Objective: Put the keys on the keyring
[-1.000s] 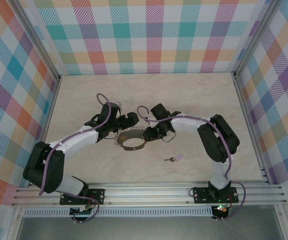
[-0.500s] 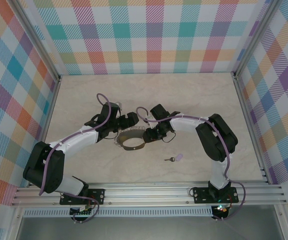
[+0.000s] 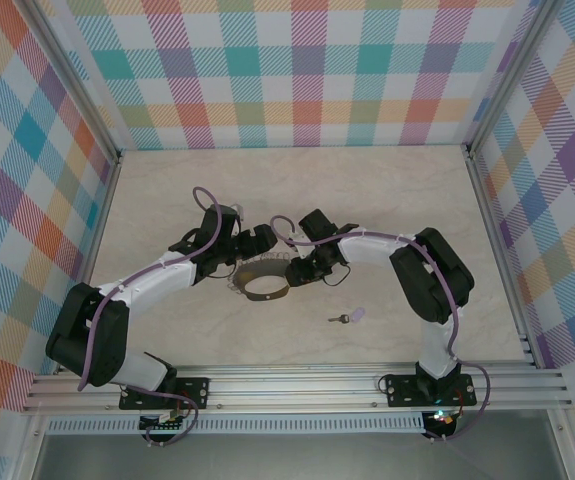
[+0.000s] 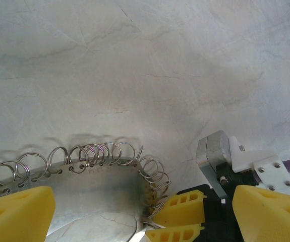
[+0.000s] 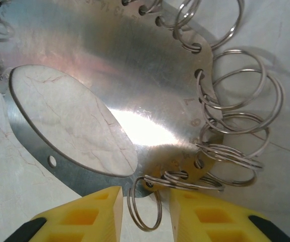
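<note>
Key lies loose on table, well apart from keyring, so nothing is threaded yet. Right gripper has its jaws narrowed astride one small loop at the ring's edge, not visibly pinching. Left gripper is spread wide at the opposite side, grasping nothing. I judge the whole threading job remains.

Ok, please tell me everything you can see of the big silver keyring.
The flat shiny silver metal keyring is a wide band around an oval opening, with holes punched along its rim; many small wire loops hang from them. It rests on the pale marbled table. One loop sits between the right tool's yellow fingertips.
</note>
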### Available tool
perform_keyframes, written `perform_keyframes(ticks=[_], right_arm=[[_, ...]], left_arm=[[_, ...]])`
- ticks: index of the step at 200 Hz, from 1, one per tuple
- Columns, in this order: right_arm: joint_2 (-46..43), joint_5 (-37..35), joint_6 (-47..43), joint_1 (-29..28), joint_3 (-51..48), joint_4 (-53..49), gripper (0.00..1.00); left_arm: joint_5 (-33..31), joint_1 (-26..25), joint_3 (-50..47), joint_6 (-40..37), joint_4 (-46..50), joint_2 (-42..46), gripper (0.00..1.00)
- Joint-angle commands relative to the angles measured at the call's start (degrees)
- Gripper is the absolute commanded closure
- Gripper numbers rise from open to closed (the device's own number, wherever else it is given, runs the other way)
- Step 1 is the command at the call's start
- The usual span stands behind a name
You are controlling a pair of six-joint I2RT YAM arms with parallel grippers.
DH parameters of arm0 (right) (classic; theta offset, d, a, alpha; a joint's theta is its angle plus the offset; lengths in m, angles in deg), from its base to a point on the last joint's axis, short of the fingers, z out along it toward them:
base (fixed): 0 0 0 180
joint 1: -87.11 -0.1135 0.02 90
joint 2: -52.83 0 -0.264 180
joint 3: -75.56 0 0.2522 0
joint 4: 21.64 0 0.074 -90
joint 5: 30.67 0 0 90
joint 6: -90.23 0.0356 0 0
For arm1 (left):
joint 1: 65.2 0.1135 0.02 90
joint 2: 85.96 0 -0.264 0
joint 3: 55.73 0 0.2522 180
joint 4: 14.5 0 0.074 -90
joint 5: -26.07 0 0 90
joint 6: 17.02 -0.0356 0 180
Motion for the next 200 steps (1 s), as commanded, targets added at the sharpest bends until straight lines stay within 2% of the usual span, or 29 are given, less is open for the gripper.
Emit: perform_keyframes(ticks=[1,92,200], right_arm=[[-1.1,-1.1,-0.7,-0.4,-0.9,-0.6,0.70],[-1.8,-1.0,-0.6,-0.3,-1.1,-0.5,0.81],[-3.1,-1.0,-0.2,-0.4,-1.3,-0.7,0.79]], left_arm=[[0.7,0.3,-0.4,0.8,-1.0,0.7,0.09],[0.6,0.3,-0.8,0.8,-0.9,0.9,0.09],[0.8,0.3,-0.7,0.8,-0.9,1.1,0.08]])
